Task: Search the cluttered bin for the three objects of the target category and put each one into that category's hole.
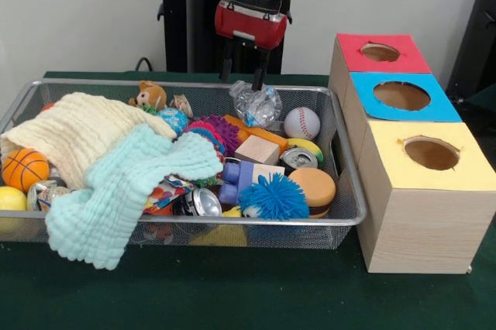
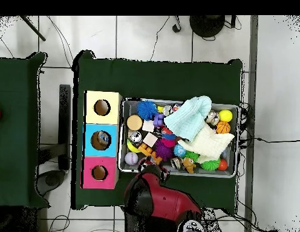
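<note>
Bin (image 1: 350, 218) of silver wire mesh, set on a dark green table (image 1: 256, 299), crowded with toys and cloth. One crumpled clear plastic bottle (image 1: 256, 104) against the far wall of the bin, right of centre in the front view, just left of a white baseball (image 1: 301, 122). No other clear bottles discernible among the clutter. Gripper (image 1: 242, 76) hanging from the red and black arm directly above that bottle, two dark fingers (image 1: 260, 73) spread apart, tips at the bottle's upper edge; contact not determinable. Cream cloth (image 1: 77, 132) and pale mint cloth (image 1: 128, 190) draped over the left half of the bin, the mint one spilling over the near rim. Orange basketball (image 1: 25, 169) and yellow ball (image 1: 11, 198) at the far left end. Silver drink cans near the front: one (image 1: 200, 203) beside the mint cloth, another (image 1: 298, 159) near the right wall. Blue spiky ball (image 1: 273, 197), tan disc (image 1: 313, 188) by the near rim at right, wooden block (image 1: 256, 149) and purple spiky ball (image 1: 225, 132) in the middle. Right of the bin, three wooden boxes in a row, each with a round hole: red top (image 1: 381, 53) farthest, blue top (image 1: 401, 96) between, yellow top (image 1: 430, 153) nearest. In the overhead view, arm (image 2: 161, 202) reaching over the bin's edge.
</note>
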{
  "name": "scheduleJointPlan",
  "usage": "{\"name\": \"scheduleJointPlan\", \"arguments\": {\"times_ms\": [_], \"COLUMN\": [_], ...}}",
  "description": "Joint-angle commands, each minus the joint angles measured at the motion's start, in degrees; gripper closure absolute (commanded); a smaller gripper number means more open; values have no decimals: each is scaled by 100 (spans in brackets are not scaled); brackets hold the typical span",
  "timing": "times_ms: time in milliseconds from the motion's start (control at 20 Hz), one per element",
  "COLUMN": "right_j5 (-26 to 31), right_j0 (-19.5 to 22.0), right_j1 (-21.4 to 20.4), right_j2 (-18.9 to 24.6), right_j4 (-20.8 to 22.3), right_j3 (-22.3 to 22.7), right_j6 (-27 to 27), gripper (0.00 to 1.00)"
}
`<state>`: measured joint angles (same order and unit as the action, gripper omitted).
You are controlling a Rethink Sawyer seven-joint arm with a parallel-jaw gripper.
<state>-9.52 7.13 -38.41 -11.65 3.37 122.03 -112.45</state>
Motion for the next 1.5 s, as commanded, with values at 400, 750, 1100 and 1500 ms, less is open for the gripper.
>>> {"name": "scheduleJointPlan", "arguments": {"times_ms": [400,750,1100,1500], "right_j5": [-430,-782,-804,-404], "right_j0": [261,453,657,1376], "right_j1": [695,1194,1287,1303], "right_j2": [629,678,969,1744], "right_j4": [385,591,838,1549], "right_j3": [-394,-626,-567,-455], "right_j6": [-728,-717,-634,-447], "gripper": [0,0,0,0]}}
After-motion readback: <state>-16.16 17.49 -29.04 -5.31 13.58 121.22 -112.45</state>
